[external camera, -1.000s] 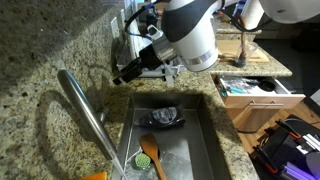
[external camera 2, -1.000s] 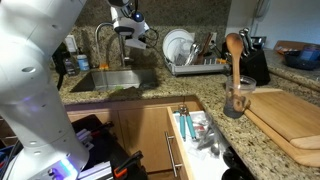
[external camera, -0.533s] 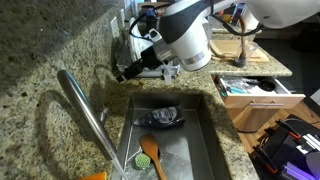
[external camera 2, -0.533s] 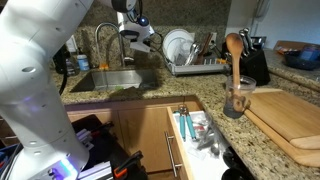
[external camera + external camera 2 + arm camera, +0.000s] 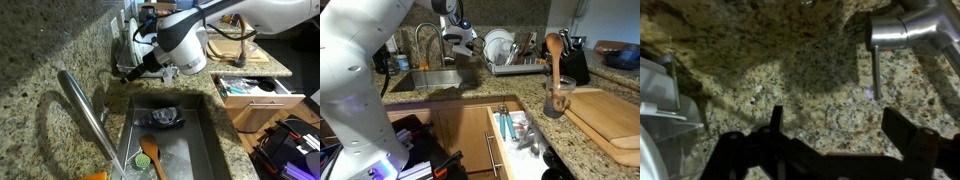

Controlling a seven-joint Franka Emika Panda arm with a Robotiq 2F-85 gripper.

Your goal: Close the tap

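Black two-fingered gripper (image 5: 833, 116) nearest the wrist camera: fingers spread wide, nothing between them, hovering over a speckled brown granite countertop (image 5: 770, 60). Just beyond the fingertips, upper corner of the wrist view, is the base of the brushed-steel tubular tap (image 5: 910, 25). Its slim metal lever handle (image 5: 876, 72) points down toward the gripper, near one finger but not gripped; contact cannot be told. In an exterior view the tap's long spout (image 5: 88, 112) slants along the side of the rectangular stainless-steel sink (image 5: 207, 140). The gripper sits at the counter past the basin's far corner. A wooden spoon (image 5: 156, 160) lies in the basin. Farther back, in an exterior view, the gripper hangs between the arched tap and a wire dish rack (image 5: 520, 68) holding white plates (image 5: 498, 45).
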